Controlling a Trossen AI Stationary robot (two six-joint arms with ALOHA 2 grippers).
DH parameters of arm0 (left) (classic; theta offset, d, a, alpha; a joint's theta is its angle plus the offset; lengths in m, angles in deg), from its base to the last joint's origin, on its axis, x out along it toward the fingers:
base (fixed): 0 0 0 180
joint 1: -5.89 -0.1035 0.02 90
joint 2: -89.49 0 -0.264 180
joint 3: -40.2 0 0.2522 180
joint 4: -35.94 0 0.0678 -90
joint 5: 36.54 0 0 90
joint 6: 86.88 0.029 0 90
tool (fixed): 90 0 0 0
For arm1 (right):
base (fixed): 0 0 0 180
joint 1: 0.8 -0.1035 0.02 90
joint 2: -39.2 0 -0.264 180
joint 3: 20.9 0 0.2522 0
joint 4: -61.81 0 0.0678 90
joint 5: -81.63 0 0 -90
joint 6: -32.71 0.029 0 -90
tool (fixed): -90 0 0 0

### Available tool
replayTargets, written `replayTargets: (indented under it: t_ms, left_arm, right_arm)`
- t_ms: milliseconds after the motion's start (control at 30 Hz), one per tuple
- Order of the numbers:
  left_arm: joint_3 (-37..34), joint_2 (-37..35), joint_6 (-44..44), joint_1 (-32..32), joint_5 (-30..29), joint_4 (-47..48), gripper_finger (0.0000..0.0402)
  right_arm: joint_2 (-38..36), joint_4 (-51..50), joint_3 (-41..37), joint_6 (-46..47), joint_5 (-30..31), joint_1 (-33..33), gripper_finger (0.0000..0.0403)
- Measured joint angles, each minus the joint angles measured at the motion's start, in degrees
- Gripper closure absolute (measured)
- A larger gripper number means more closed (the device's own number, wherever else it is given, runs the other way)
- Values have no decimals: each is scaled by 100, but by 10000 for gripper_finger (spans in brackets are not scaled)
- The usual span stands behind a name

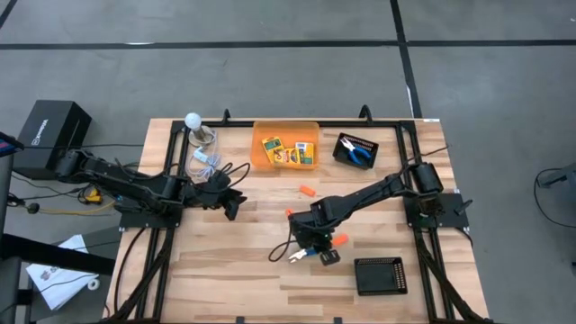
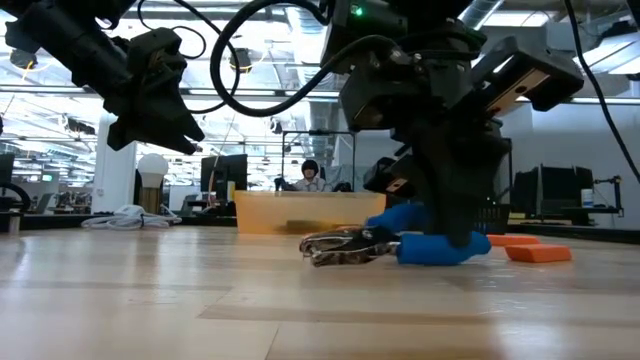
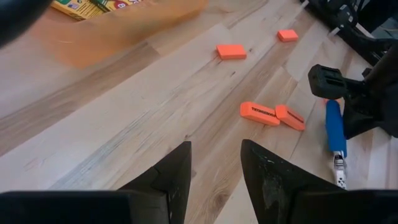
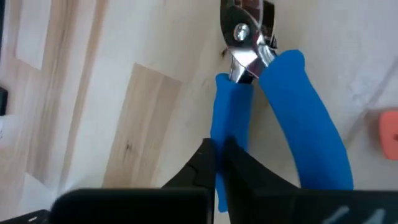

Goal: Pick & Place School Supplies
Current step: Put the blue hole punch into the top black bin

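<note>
Small blue-handled pliers (image 1: 304,256) lie flat on the wood near the table's middle, metal tip (image 2: 340,246) toward the left. My right gripper (image 4: 219,160) stands over them, shut on one handle. Several orange stubby pieces (image 3: 260,112) lie on the table around it. Yellow-and-green boxes (image 1: 292,151) lie in the orange bin (image 1: 261,135) at the far edge. My left gripper (image 3: 214,168) hovers open left of centre (image 1: 232,205), touching nothing. My right gripper pinches one blue handle (image 4: 225,118) of the pliers between its two fingers (image 4: 202,163), near that handle's free end. The fingers come down from above. The pliers lie on the table (image 2: 430,250), with the other handle (image 4: 305,124) free beside the fingers.
A black ribbed tray (image 1: 346,139) at the far right holds another blue-handled tool (image 1: 362,155). A second black tray (image 1: 380,275) sits near the right front. A white-bulbed lamp (image 1: 192,120) and cables (image 1: 211,164) occupy the far left. A person (image 2: 310,172) sits beyond the table.
</note>
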Motion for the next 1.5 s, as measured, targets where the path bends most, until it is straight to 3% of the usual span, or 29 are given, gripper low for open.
replayTargets:
  t_ms: [233,533,967,1167,1500]
  left_arm:
    - [0,0,-9,0,-2,-4,266]
    - [2,0,-11,0,-4,-40,266]
    - [2,0,-11,0,-13,-48,266]
    - [2,0,-17,0,-11,-50,266]
    - [2,0,-87,0,-9,-51,266]
  right_arm:
    - [-509,-25,-4,376,169,241,403]
    - [-1886,-233,-4,1073,678,843,402]
    - [-3075,-1901,-4,989,1871,2749,402]
    - [-3374,-1867,-452,689,1730,4035,402]
    - [-3912,-890,-1857,439,516,5545,402]
